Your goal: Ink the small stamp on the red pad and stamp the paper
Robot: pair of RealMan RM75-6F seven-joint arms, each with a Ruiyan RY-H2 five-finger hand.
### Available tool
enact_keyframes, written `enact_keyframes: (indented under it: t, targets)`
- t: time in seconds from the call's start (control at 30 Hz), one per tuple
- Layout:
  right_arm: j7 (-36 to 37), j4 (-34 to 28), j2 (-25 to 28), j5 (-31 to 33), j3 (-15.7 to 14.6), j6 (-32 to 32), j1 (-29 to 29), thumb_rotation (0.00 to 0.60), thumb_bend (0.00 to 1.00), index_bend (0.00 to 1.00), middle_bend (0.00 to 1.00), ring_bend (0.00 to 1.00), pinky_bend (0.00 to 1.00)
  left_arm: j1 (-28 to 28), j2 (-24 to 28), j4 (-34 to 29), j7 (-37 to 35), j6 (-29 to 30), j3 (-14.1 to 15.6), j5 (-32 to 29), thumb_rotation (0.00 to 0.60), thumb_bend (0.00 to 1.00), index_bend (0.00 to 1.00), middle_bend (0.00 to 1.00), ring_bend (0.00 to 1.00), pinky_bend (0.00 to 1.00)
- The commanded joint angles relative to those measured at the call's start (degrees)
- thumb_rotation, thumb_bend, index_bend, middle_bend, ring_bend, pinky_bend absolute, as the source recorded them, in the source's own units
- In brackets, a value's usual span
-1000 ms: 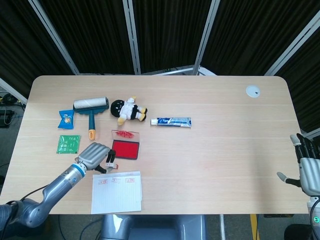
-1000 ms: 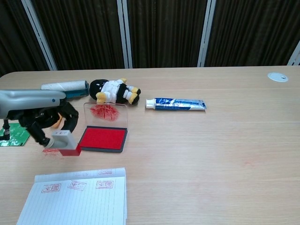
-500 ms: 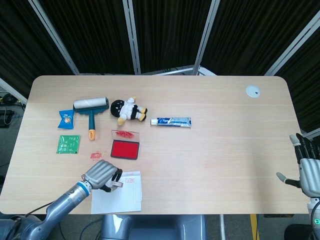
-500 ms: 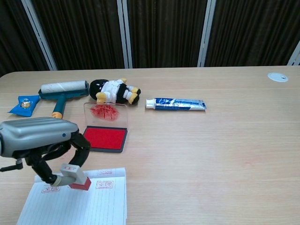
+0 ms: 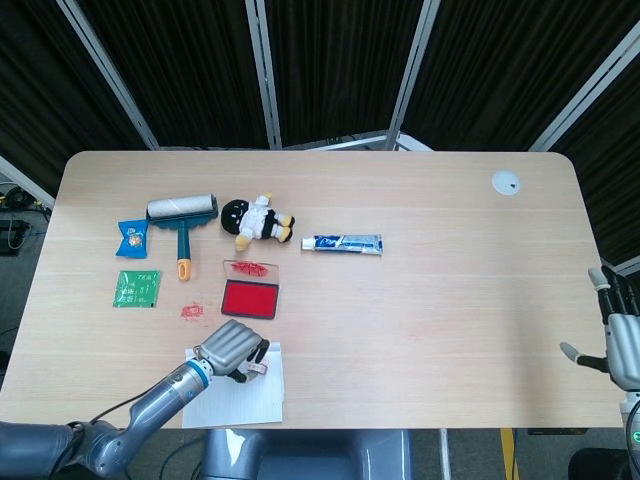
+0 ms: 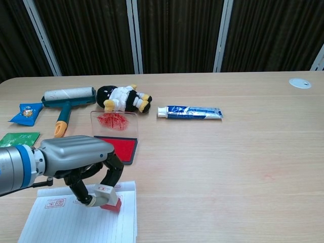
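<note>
The left hand (image 6: 81,157) grips the small stamp (image 6: 105,196) tilted, red face down on the paper (image 6: 76,223) (top-right corner). The red pad (image 6: 119,148) lies just beyond the hand, its lid upright. The right hand (image 5: 620,335) is empty, fingers spread.

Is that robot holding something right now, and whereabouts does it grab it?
Yes: the left hand pinches the small stamp by its pale upper body, red base down on the paper.

Your left hand (image 5: 232,348) grips the small stamp (image 5: 255,368) over the top right of the paper (image 5: 245,398), w/ the red pad (image 5: 250,299) just beyond, lid up. A red smear (image 5: 191,312) marks the table (image 5: 430,260) left of the pad. Further back: lint roller (image 5: 182,215), blue packet (image 5: 133,235), green packet (image 5: 136,289), plush doll (image 5: 256,221), toothpaste tube (image 5: 342,243). Your right hand (image 5: 617,338) sits at the frame's right edge, fingers spread, holding nothing.
</note>
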Motion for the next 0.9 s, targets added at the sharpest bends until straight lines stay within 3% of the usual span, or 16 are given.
enact_keyframes:
  t: [0.03,0.9]
  targets:
    - [0.1,0.1,0.02,0.17,0.06,-0.07,0.0,0.6,0.0,0.0,0.0,0.0,0.0,-0.54,-1.01,0.63,0.67,-0.52,-0.12,-0.93,0.6,0.59,0.6,0.57,0.77,0.84]
    - [0.69,0.28,0.2,0.35,0.17,-0.44,0.1,0.6,0.0,0.0,0.0,0.0,0.0,-0.87,-3.62,2.46,2.99,0.69,1.14,-3.2,0.6,0.59,0.6,0.57,0.77,0.84]
